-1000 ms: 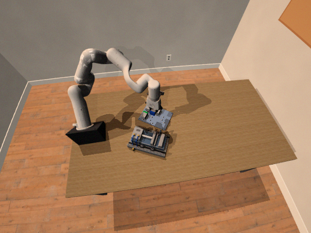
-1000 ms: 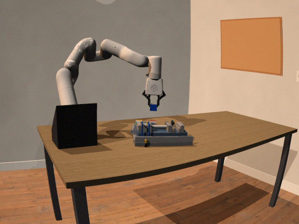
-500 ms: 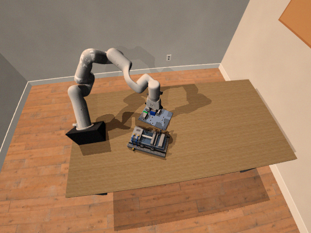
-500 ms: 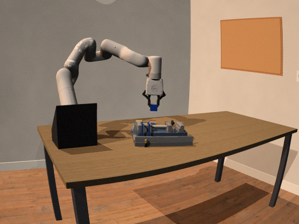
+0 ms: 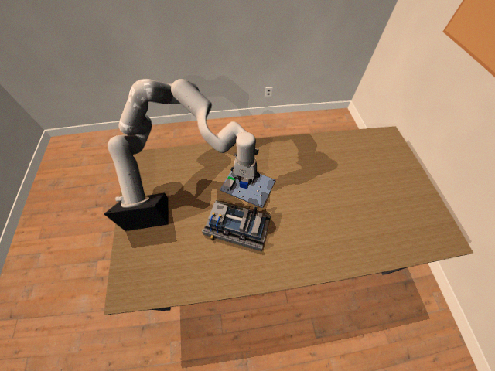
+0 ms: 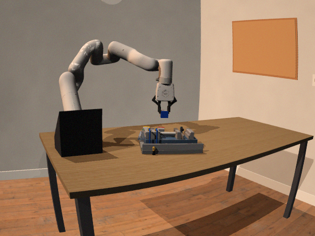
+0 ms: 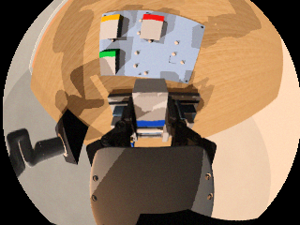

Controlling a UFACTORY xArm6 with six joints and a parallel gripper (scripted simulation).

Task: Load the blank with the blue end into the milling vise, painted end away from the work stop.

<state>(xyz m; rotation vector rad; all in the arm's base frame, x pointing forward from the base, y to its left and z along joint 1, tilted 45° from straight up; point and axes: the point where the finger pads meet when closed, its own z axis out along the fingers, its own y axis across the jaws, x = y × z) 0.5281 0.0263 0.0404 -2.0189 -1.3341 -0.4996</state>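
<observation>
Pincer: the grey-and-black two-finger gripper [image 5: 244, 180] [image 6: 164, 111] [image 7: 150, 104] is closed partway, its fingers on opposite sides of the blank with the blue end.
Task blank: the pale block with a blue-painted end [image 5: 244, 184] [image 6: 164, 114] [image 7: 150, 105] hangs in the air between the fingers, higher than the vise and apart from it; its blue end faces the exterior camera.
Infeed plate: the flat light-blue plate with small pegs [image 5: 251, 189] [image 7: 159, 66] lies beside the vise.
Other blanks: the pale block with a green end [image 5: 230, 183] [image 7: 109, 65], the pale block with a yellow end [image 6: 146, 127] [image 7: 111, 29] and the pale block with a red end [image 6: 160, 128] [image 7: 152, 29] stand on the plate, apart from each other. Green is near yellow, at the same side of the plate.
Vise: the grey-and-blue milling vise [image 5: 233, 238] [image 6: 173, 148] has blue hoses [image 5: 211, 220] [image 6: 149, 135] at one end and the plain grey fixed jaw [image 5: 257, 223] [image 6: 189, 133] at the other.
Seating: the blue-ended blank is not between the jaws.

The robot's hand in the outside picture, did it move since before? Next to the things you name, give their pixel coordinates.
Yes, a little. The hand [image 5: 244, 181] [image 6: 164, 111] [image 7: 150, 104] has moved right in that picture, farther from the black stand [image 5: 138, 217] [image 6: 81, 132] [image 7: 71, 138].
</observation>
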